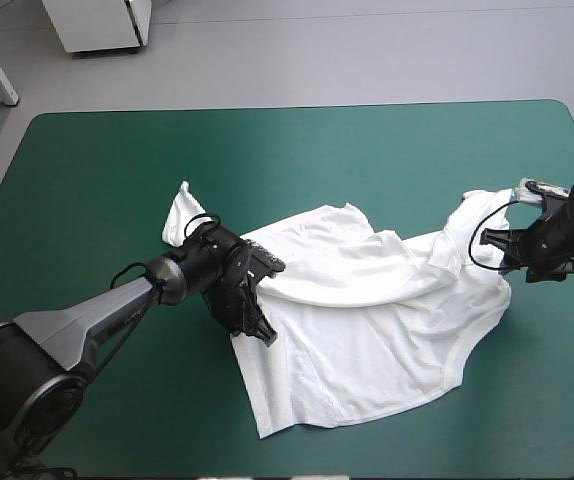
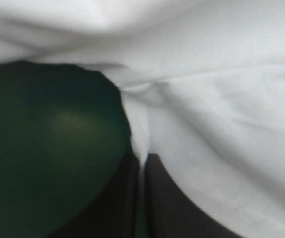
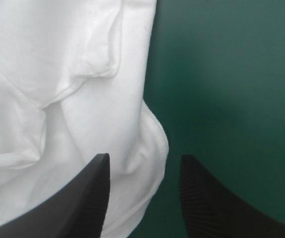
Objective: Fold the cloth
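T-shirt [image 1: 367,340]: white and rumpled, lying mid-table, stretching toward the right edge.
Table [image 1: 107,170]: teal-green cover.
Left gripper [image 2: 141,159]: black fingers pinched almost together on a fold at the T-shirt's left side.
Right gripper [image 3: 145,159]: fingers wide apart, above the T-shirt's right edge.

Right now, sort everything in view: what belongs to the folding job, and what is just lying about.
Belongs to the job:
T-shirt, partly spread
left gripper, shut on the T-shirt
right gripper, open, the T-shirt's edge below its fingers

Just lying about:
only the table under the T-shirt; I see no loose items
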